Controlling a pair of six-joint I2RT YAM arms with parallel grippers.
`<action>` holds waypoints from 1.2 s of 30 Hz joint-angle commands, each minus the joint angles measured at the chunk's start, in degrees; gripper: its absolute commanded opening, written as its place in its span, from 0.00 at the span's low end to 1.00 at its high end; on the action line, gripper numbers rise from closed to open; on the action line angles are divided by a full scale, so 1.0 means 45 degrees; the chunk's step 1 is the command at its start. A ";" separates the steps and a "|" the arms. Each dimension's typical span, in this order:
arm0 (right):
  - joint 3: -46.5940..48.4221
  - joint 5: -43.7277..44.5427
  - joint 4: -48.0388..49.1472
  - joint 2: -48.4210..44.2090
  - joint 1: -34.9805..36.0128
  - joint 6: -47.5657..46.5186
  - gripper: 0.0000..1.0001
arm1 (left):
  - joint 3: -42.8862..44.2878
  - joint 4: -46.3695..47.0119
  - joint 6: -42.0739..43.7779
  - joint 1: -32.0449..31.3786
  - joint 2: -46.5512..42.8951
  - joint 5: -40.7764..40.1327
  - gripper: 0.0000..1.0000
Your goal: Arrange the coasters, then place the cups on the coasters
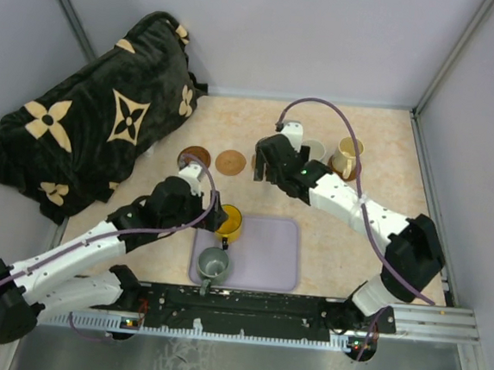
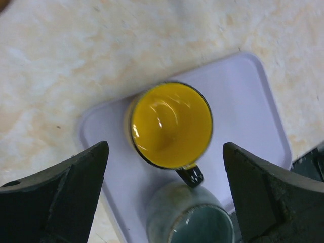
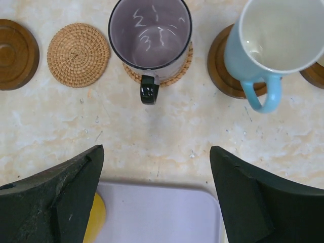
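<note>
A yellow cup (image 2: 171, 124) and a grey-green cup (image 2: 192, 217) stand on the lavender tray (image 2: 243, 101). My left gripper (image 2: 164, 152) hangs open just left of the yellow cup, not touching it. In the right wrist view, a mauve cup (image 3: 150, 35) sits on a woven coaster (image 3: 185, 63). A light blue cup (image 3: 276, 35) sits on a dark wooden coaster (image 3: 223, 71). An empty woven coaster (image 3: 78, 54) and a dark coaster (image 3: 15, 54) lie to the left. My right gripper (image 3: 156, 152) is open and holds nothing, just short of the mauve cup. A cream cup (image 1: 348, 156) stands at the far right.
A dark blanket with tan flower shapes (image 1: 97, 120) is heaped at the back left. Grey walls close in the table on three sides. A black rail (image 1: 245, 310) runs along the near edge by the arm bases.
</note>
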 commanded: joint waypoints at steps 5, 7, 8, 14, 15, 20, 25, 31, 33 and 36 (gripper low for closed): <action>-0.1372 0.0545 0.0065 -0.2898 0.0030 0.0759 0.86 | 0.0285 -0.1517 -0.1770 -0.2095 0.1001 -0.0946 1.00; -0.1663 0.0566 0.0018 -0.3374 0.0030 0.0782 0.86 | 0.0375 -0.1485 -0.1930 -0.2235 0.1251 -0.1008 1.00; -0.1791 0.0607 -0.0019 -0.3585 0.0030 0.0779 0.86 | 0.0441 -0.1454 -0.1950 -0.2318 0.1355 -0.1047 1.00; -0.2476 0.0782 -0.0229 -0.4583 0.0040 0.0940 0.86 | 0.0509 -0.1209 -0.2247 -0.2786 0.2073 -0.0949 1.00; -0.2593 0.0759 -0.0198 -0.4705 0.0036 0.0970 0.86 | 0.0497 -0.1146 -0.2310 -0.2894 0.2266 -0.0934 1.00; -0.3052 0.0631 -0.0040 -0.5198 0.0030 0.0976 0.86 | 0.0413 -0.0673 -0.2574 -0.3419 0.3274 -0.1242 1.00; -0.3272 0.0599 -0.0133 -0.5458 0.0030 0.0904 0.86 | 0.0445 -0.0258 -0.2621 -0.3534 0.4022 -0.1587 0.98; -0.3785 0.0472 0.0160 -0.5813 0.0030 0.0960 0.86 | 0.0445 -0.0052 -0.2529 -0.3554 0.4475 -0.2014 0.83; -0.3883 0.0387 0.0226 -0.5854 0.0035 0.1012 0.86 | 0.0442 -0.0132 -0.2542 -0.3554 0.4503 -0.2177 0.78; -0.3902 0.0204 0.0257 -0.5776 0.0031 0.1041 0.86 | 0.0432 -0.0349 -0.2654 -0.3554 0.4386 -0.2568 0.67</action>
